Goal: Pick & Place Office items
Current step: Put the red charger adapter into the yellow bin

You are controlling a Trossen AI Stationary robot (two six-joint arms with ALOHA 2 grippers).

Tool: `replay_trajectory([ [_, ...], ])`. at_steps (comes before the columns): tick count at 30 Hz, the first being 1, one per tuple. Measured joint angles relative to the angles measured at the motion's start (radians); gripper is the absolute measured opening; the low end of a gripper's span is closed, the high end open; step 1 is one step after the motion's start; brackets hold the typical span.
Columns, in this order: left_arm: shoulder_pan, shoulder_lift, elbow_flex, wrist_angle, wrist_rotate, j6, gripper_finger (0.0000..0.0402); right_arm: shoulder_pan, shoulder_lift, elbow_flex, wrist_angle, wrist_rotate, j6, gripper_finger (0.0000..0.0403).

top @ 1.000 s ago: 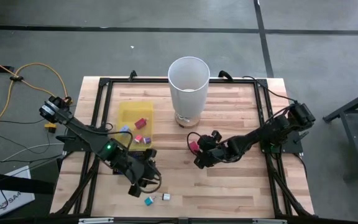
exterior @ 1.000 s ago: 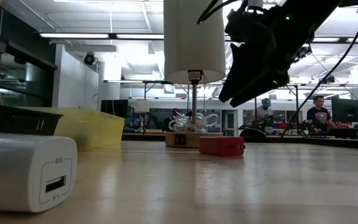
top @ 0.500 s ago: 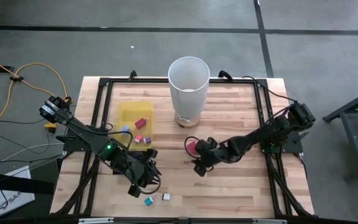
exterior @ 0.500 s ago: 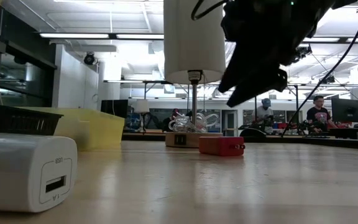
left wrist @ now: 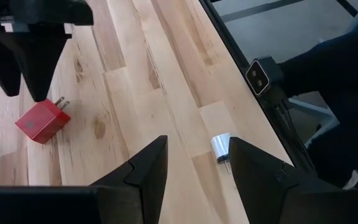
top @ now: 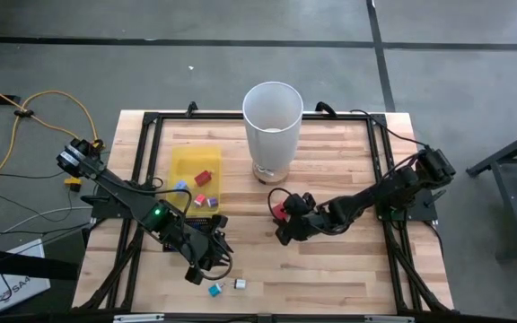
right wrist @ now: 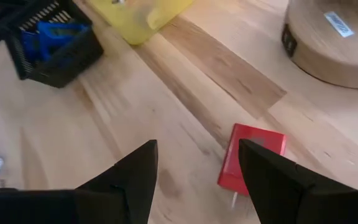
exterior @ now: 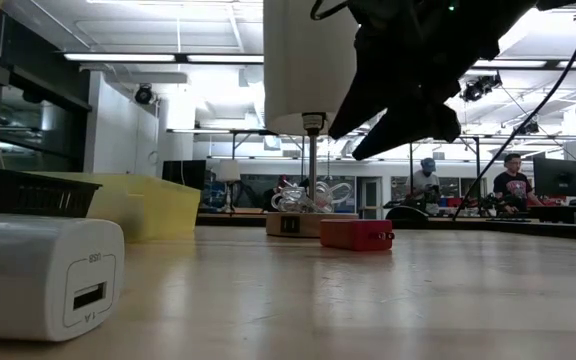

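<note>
The red charger [right wrist: 252, 158] lies flat on the bare wooden table [top: 348, 269], prongs toward the camera, just ahead of the right gripper [right wrist: 197, 180] and a little off its centre line — apart from both fingers, not between them. That gripper hangs above it with its jaws spread and empty, probably lining up for a pick. Beyond the charger sits the round wooden base [right wrist: 340, 43] of the white lamp [top: 273, 126]. The left gripper [left wrist: 194, 171] waits near the table's front (jaws apart, nothing held), a white plug [left wrist: 221, 147] just ahead.
</note>
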Motion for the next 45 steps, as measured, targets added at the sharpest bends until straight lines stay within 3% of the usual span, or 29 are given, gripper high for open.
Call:
replay_trajectory([
  [7,0.0,0.0,0.0,0.0,0.0,0.0,0.0163,0.006,0.0,0.0,-0.003,-0.012,-0.002,0.0237],
  [18,0.0,0.0,0.0,0.0,0.0,0.0,0.0163,0.009,0.0,0.0,-0.043,-0.007,0.058,0.0393],
  [28,0.0,0.0,0.0,0.0,0.0,0.0,0.0163,-0.017,0.055,-0.002,-0.076,-0.07,0.24,0.0394],
  [35,0.0,0.0,-0.001,0.003,0.0,0.001,0.0163,-0.049,0.054,0.0,-0.068,-0.11,0.244,0.0399],
  [45,0.0,0.0,-0.001,0.005,0.0,0.001,0.0163,-0.157,0.046,0.0,-0.093,-0.326,0.211,0.0398],
])
